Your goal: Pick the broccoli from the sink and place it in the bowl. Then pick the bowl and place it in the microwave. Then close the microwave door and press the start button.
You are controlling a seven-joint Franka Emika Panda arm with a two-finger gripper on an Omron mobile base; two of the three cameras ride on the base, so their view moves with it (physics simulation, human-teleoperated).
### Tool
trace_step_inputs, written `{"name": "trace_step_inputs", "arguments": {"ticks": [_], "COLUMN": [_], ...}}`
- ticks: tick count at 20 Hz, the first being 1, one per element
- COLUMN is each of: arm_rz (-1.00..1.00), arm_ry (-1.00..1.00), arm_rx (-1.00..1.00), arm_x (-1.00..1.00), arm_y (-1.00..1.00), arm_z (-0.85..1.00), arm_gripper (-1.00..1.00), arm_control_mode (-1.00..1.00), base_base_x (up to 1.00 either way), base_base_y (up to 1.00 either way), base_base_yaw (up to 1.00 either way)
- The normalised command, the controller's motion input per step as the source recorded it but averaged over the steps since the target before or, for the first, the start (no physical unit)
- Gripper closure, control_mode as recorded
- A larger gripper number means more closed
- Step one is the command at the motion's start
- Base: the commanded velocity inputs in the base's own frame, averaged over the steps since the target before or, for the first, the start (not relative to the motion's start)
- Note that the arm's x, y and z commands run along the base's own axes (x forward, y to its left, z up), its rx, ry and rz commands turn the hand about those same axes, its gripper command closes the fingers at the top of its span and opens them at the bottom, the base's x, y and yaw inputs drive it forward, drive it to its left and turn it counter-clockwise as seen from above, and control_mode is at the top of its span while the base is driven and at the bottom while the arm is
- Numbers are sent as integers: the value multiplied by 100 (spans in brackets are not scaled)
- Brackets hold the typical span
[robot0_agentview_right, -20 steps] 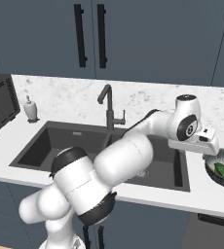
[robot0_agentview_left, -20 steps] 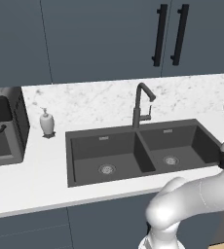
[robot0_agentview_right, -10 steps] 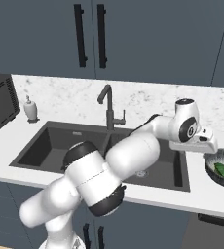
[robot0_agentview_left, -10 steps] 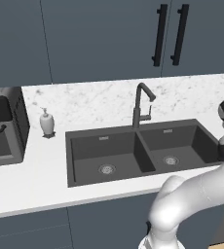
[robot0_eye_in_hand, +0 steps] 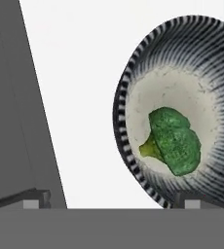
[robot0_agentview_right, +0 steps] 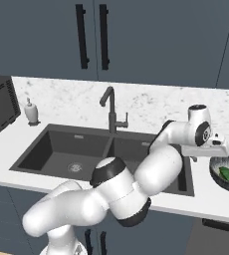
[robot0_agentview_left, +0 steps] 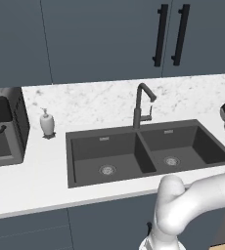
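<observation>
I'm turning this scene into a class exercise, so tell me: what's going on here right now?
A white robot arm is reaching over the counter to the right of the sink. The broccoli already lies in the bowl, which stands on the counter beside the sink. The gripper hovers open above the bowl's near edge and holds nothing. Both basins look empty. Picking up the bowl would likely come next.

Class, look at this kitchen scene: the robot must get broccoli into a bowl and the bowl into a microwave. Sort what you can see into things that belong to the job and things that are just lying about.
Belongs to the job:
- broccoli, already lying in the bowl
- bowl, on the counter beside the sink
- sink
- gripper, open above the bowl
- microwave

Just lying about:
- soap dispenser
- tap
- cupboard handles
</observation>
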Motion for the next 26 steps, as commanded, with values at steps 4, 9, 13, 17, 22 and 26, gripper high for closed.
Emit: {"name": "trace_step_inputs", "arguments": {"ticks": [4,9,13,17,22,26], "arm_rz": [5,8,10,9,7,5], "arm_ry": [7,5,1,2,1,0], "arm_rx": [0,0,0,0,0,0], "arm_x": [47,26,8,9,1,-7], "arm_y": [0,-33,-54,-36,-6,0], "arm_z": [-49,-49,-39,-37,-35,-29], "arm_gripper": [-100,-100,-100,-100,100,100], "arm_control_mode": [-100,-100,-100,-100,-100,-100], "base_base_x": [0,0,0,0,0,0], "base_base_y": [0,0,0,0,0,0], "base_base_yaw": [0,0,0,0,0,0]}}
